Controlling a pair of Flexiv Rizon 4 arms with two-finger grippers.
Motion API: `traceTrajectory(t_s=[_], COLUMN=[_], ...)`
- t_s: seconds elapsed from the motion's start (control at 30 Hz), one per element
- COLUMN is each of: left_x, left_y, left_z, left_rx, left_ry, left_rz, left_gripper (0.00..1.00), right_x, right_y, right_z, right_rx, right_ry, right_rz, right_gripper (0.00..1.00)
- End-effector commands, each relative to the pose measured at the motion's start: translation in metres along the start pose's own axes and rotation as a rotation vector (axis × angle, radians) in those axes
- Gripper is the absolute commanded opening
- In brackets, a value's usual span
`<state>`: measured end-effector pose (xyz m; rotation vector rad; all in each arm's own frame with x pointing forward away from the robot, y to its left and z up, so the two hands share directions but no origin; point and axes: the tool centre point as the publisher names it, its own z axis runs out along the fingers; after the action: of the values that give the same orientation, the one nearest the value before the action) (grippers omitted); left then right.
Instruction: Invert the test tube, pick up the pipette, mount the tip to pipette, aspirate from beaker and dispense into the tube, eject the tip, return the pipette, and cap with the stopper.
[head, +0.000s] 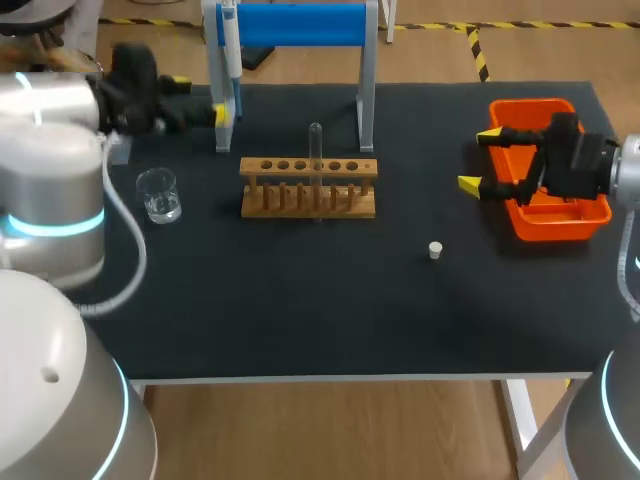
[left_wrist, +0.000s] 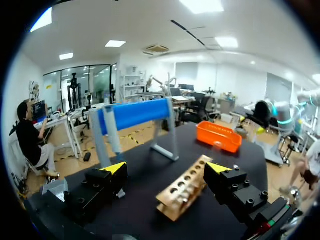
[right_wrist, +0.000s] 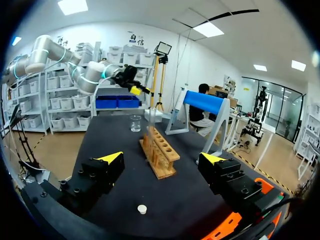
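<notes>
Left gripper (head: 200, 98) jaws apart, empty, just beside hanging pipette (head: 229, 55), poised for the pickup, I judge; right gripper (head: 480, 160) jaws apart, empty, at tray (head: 560, 230) edge, clear of the work; tube (head: 316, 150) upright in rack (head: 308, 200); beaker (head: 158, 193) at rack's 9 o'clock, stopper (head: 435, 250) at 4 o'clock.

right gripper (right_wrist: 162, 157) spread wide | stopper (right_wrist: 142, 209) on table between its fingers | rack (right_wrist: 160, 152) ahead | beaker (right_wrist: 135, 123) beyond rack

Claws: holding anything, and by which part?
Nothing. Left claw and right claw are both open and empty.
</notes>
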<state>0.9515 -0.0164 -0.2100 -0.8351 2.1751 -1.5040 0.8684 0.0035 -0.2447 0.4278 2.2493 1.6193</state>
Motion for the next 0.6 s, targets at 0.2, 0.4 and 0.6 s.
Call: traceTrajectory(t_s=[0.2,0.4,0.6], left_x=[0.075,0.081,0.082], left_y=[0.034,0.043,0.045], left_z=[-0.036,-0.034,-0.031], left_rx=[0.015,0.031,0.023], left_ry=[0.013,0.031,0.042], left_rz=[0.07,0.076,0.093], left_gripper=[1.0,1.0,1.0], right_x=[0.001,0.001,0.001], right_y=[-0.001,-0.001,-0.001], right_z=[0.0,0.0,0.0], right_rx=[-0.001,-0.001,-0.001], right_ry=[-0.002,-0.002,-0.002], right_rz=[-0.001,-0.001,-0.001], right_gripper=[1.0,1.0,1.0])
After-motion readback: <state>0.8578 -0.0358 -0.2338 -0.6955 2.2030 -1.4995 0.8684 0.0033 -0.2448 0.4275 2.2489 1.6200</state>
